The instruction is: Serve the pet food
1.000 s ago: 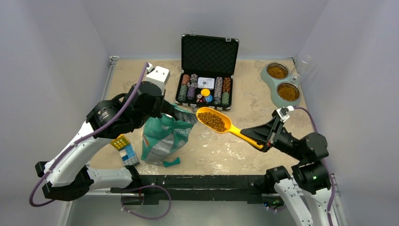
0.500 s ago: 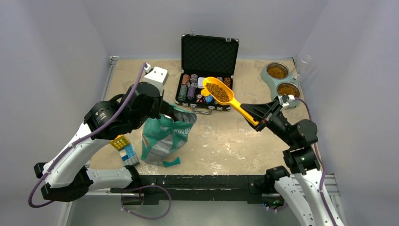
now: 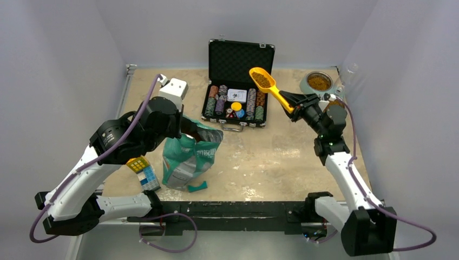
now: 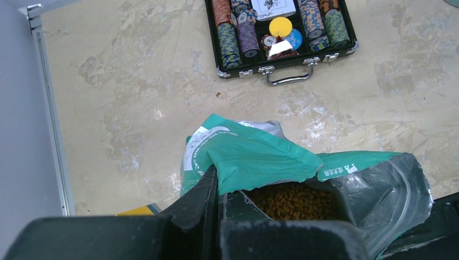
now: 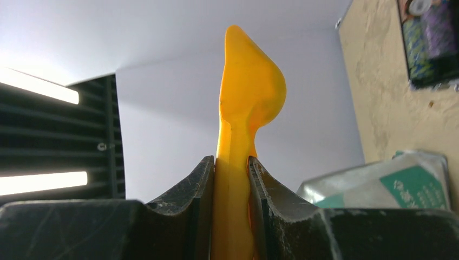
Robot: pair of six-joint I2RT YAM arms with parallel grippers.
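A teal-green bag [image 3: 187, 157] stands open at the table's front left, brown kibble [image 4: 295, 200] showing inside. My left gripper [image 3: 183, 125] is shut on the bag's torn top edge [image 4: 238, 170]. My right gripper [image 3: 295, 104] is shut on the handle of a yellow scoop [image 3: 266, 84] loaded with kibble [image 3: 263, 80], held high over the poker case's right side. The scoop's underside shows in the middle of the right wrist view [image 5: 246, 103]. A green double bowl [image 3: 320, 89] at the back right holds kibble [image 3: 319, 82]; its near bowl is mostly hidden by the right arm.
An open black case [image 3: 238, 89] of poker chips stands at the back centre. A colourful cube and small carton [image 3: 144, 171] lie left of the bag. A teal scrap [image 3: 198, 187] lies near the front edge.
My right arm has moved the loaded scoop down and back to the right, from beside the bag to over the case near the bowls. The left gripper keeps hold of the bag.
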